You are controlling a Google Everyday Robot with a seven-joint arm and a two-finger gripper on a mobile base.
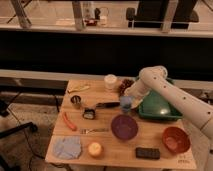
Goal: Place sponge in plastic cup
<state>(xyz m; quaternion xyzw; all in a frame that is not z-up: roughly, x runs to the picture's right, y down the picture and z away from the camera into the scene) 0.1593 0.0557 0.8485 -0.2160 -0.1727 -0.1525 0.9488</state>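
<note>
— Any writing to read on the desk or on the things on it?
— None legible. A small mark at the near right corner can't be made out.
— And the gripper?
— The gripper hangs just over the plastic cup, right of middle, nearer the far edge.

"Where's the arm, from where you stand?"

"The white arm comes in from well to the right of the plastic cup. It climbs leftward to a rounded bend above and to the right of the cup."

"And past the bend?"

"It folds back down. The last link slopes down and left, straight toward the cup."

"The claw?"

"The claw is at the end of that slope, just above the cup on its upper right side, pointing downward. Whether it touches the rim, I can't tell."
</note>
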